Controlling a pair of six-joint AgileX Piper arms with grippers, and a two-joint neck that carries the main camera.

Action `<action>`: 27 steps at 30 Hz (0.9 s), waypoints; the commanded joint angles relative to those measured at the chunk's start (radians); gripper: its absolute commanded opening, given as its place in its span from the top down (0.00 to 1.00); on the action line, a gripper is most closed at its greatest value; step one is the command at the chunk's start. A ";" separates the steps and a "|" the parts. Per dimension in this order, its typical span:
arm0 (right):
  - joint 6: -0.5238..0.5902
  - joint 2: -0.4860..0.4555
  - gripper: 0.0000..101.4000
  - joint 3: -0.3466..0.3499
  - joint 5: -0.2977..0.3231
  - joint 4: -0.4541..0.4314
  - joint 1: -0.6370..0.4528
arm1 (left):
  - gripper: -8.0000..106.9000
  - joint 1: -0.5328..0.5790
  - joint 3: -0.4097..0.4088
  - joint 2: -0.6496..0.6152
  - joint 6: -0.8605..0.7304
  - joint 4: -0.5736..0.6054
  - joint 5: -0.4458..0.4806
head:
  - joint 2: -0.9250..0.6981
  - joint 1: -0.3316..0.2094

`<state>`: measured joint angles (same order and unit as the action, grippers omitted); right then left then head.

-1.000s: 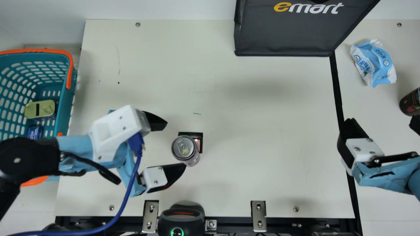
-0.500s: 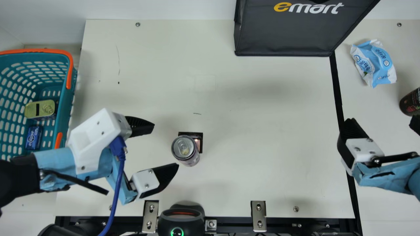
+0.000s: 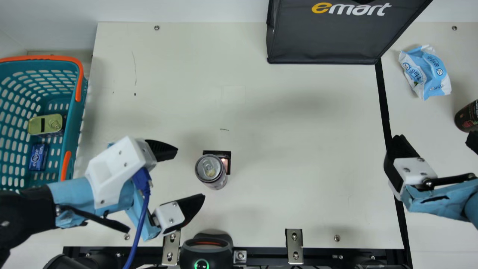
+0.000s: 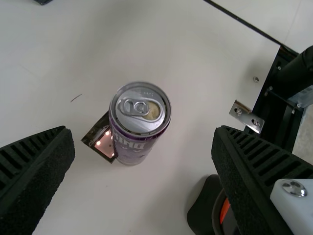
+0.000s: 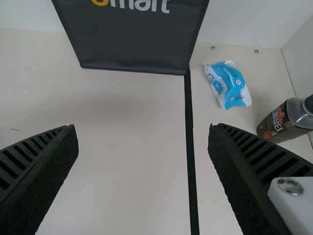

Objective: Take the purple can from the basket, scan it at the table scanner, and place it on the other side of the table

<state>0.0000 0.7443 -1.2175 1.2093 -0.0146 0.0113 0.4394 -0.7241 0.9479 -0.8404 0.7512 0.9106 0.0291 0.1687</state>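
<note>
Main view down from high over the purple can [image 3: 211, 172], left wrist view (sharing it) nearer and slanting, right wrist view right of it, facing the bag [image 5: 132, 41].

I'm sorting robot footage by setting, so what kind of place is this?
Probably a mock supermarket checkout set up for robots: a shopping basket, a scanner window set in the tabletop beside the purple can, and a black shopping bag.
</note>
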 commanded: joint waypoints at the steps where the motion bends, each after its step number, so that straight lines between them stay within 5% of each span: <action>1: 0.000 0.000 0.06 0.000 0.000 0.000 0.000 | 0.15 0.014 0.020 -0.003 -0.007 -0.003 -0.025 | -0.002 -0.030; 14: 0.000 0.000 0.06 0.000 0.000 0.000 0.000 | 0.15 0.110 0.150 0.006 -0.098 0.050 -0.208 | -0.002 -0.030; 27: 0.000 0.000 0.06 0.000 0.000 0.000 0.000 | 0.15 0.238 0.217 0.066 -0.181 0.124 -0.492 | -0.002 -0.030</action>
<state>0.0000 0.7443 -1.2175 1.2093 -0.0146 0.0113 0.6662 -0.5088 1.0094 -1.0179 0.8711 0.4632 0.0291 0.1672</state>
